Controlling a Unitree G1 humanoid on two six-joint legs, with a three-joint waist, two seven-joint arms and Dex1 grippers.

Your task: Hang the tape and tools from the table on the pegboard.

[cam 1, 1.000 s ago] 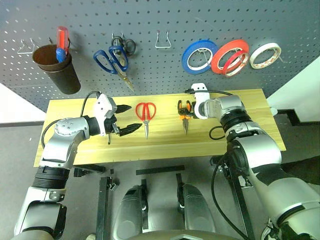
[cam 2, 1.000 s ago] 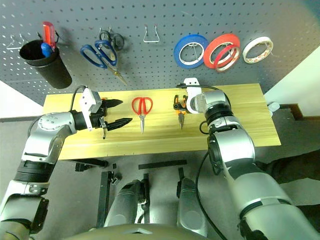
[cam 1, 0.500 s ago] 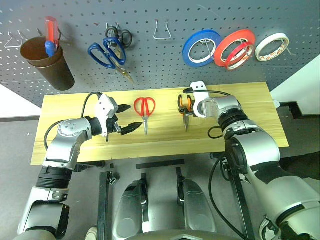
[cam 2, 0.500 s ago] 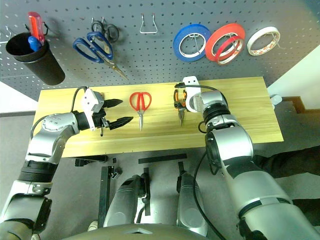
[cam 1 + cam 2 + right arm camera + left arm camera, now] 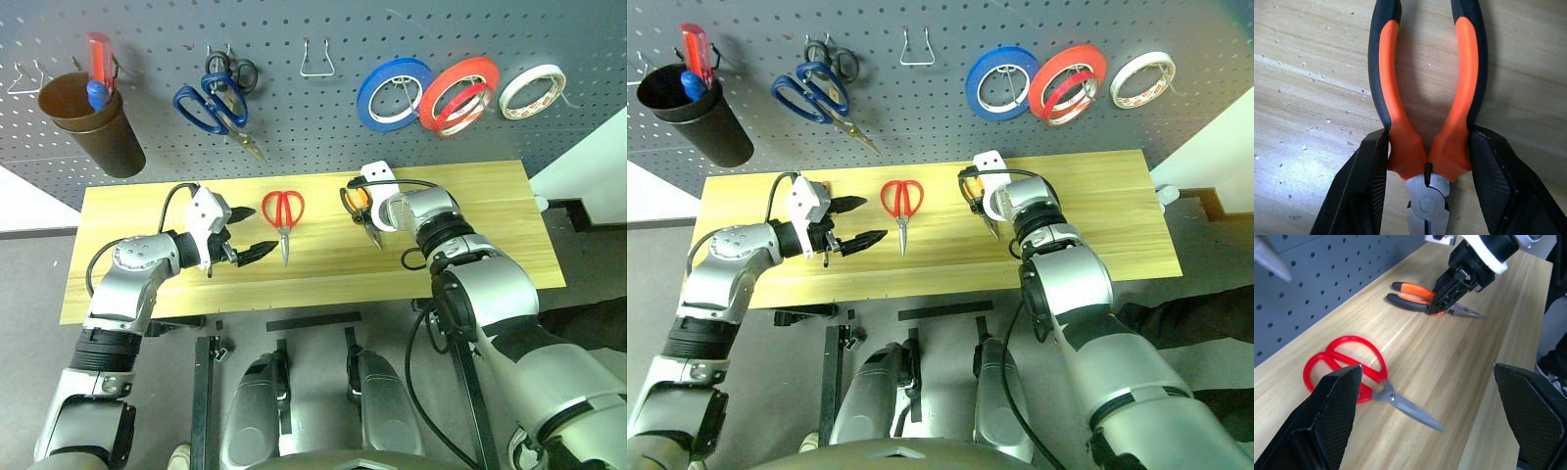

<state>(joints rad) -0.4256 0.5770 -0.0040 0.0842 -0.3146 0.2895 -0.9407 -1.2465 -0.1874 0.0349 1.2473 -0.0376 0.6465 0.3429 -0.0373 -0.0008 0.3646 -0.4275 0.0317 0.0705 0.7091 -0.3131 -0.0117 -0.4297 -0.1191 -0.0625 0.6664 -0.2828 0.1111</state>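
The pliers [image 5: 1427, 98], with orange-and-black handles, are on the table [image 5: 480, 230] right of centre. My right gripper [image 5: 363, 204] is shut on both handles just above the joint, each finger [image 5: 1364, 186] pressing an orange grip. The red-handled scissors [image 5: 284, 211] lie flat at the table's middle. Just left of them my left gripper [image 5: 257, 231] hovers open, its fingers wide apart. A thin dark shaft [image 5: 210, 266] pokes out under the left hand, the rest hidden. Two red tape rings [image 5: 458, 93] hang on the pegboard [image 5: 323, 127].
On the pegboard hang a blue roll [image 5: 394, 93], a white roll [image 5: 532, 90], blue-handled scissors [image 5: 216, 106] and a dark cup [image 5: 93, 122] holding a red-and-blue screwdriver. A bare wire hook [image 5: 316, 61] sits above the table's middle. The table's right end is bare wood.
My right gripper has closed onto the pliers' handles, and the pliers have swung so their nose points to the front right. The left gripper has stayed put.
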